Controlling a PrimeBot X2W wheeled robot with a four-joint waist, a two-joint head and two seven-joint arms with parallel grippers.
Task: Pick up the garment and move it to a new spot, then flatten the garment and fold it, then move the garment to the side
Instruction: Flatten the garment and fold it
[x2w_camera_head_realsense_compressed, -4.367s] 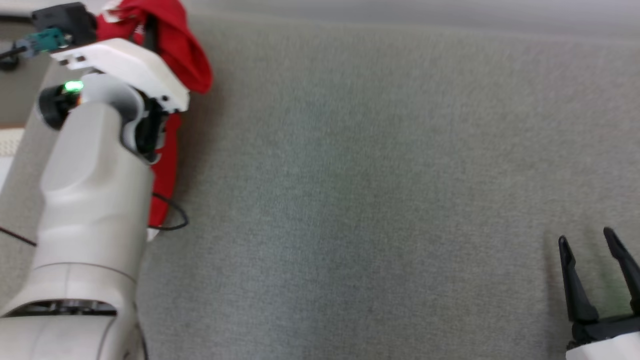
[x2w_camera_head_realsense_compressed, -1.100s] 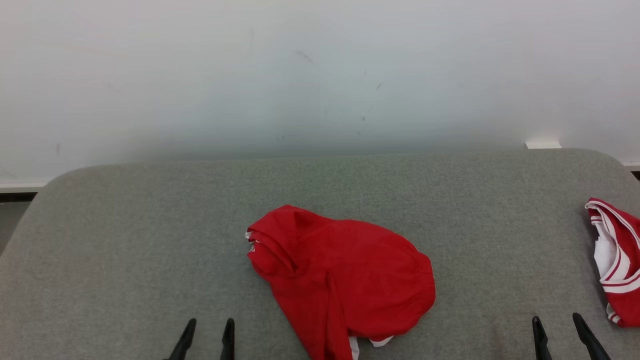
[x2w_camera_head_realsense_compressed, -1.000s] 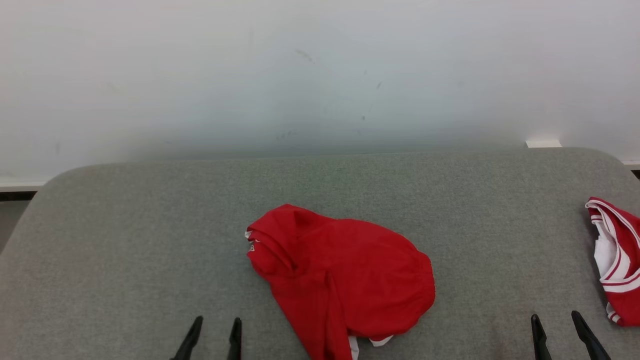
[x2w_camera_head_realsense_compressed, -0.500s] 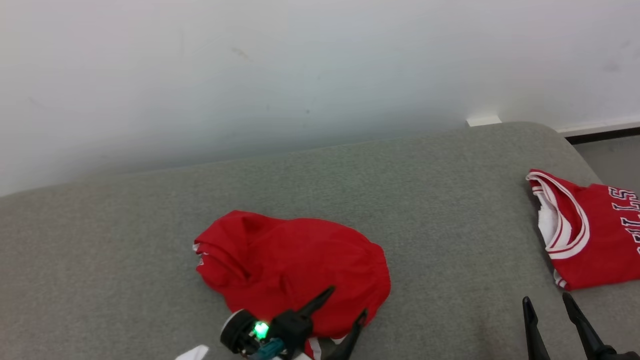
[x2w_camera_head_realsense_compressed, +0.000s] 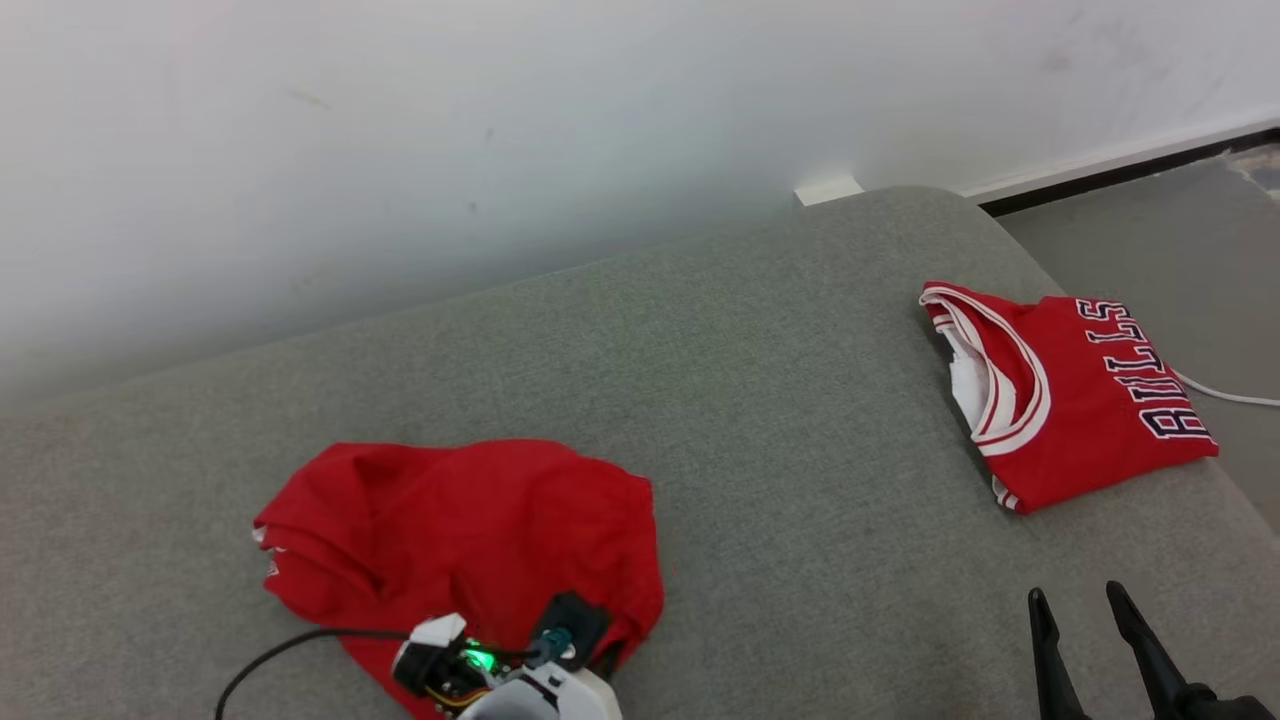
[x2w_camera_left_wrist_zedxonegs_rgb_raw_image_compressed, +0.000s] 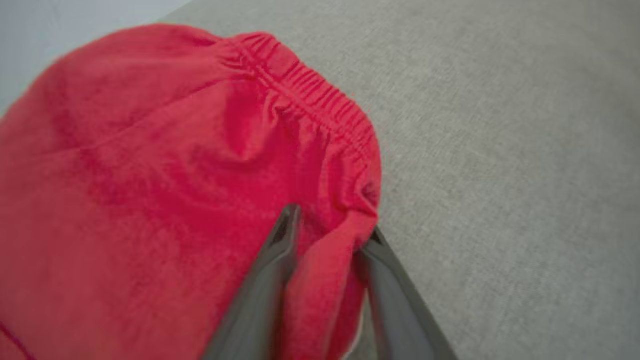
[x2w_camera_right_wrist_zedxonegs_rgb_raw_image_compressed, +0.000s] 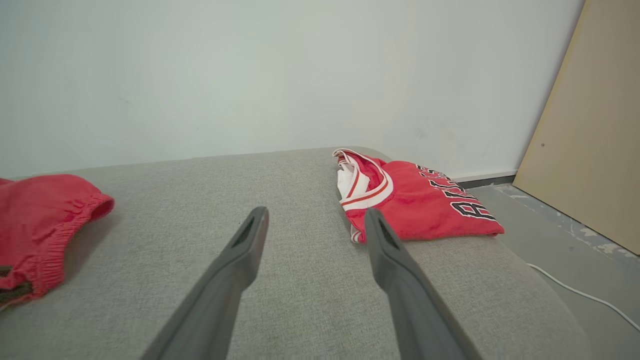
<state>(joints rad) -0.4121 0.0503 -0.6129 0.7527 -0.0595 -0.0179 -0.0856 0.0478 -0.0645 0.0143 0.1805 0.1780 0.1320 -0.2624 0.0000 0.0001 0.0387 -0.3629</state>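
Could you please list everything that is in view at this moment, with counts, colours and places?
loose garment: one, red with an elastic waistband, crumpled on the near left of the cushion
folded jersey: one, red with white trim and dark lettering, at the cushion's right end
cushion: one, grey fabric, beneath both pieces of clothing
wall: one, white, behind the cushion
cable: one, white, on the floor to the right
board: one, tan, leaning at the far right
floor: grey, right of the cushion
left gripper: one, dark fingers either side of a fold of the loose garment by its waistband; firm grip unclear
right gripper: one, dark fingers apart, holding nothing, over the cushion's near right
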